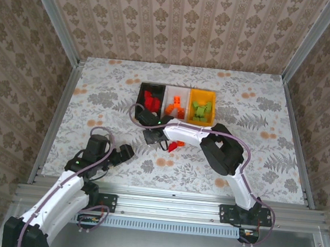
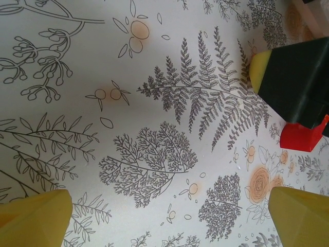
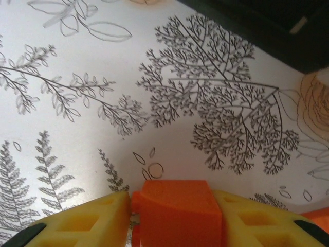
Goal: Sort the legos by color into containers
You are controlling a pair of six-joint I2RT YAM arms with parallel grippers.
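You look close to finished. Toward the table's [image 1: 254, 167] far edge, the black plastic bin [image 1: 142, 98] holds red bricks [image 1: 151, 102], the white bin [image 1: 178, 89] holds orange bricks [image 1: 176, 106], and the orange-yellow bin [image 1: 213, 108] holds green bricks [image 1: 201, 109]. Your right gripper [image 3: 172, 203], mid-table just nearside of the black bin, has both pads pressed on a small orange plastic brick [image 3: 177, 216]. A loose red brick [image 2: 303, 136] lies beside it, likely next. Your left gripper [image 1: 124, 153], toward the near-left corner, gapes wide and empty.

We see our left gripper [image 2: 168, 218] with fingers [image 2: 36, 216] spread wide above the flowered bench [image 2: 154, 77]. At right, a red lego [image 2: 302, 137] touches a black, yellow-tipped finger [image 2: 295, 72].
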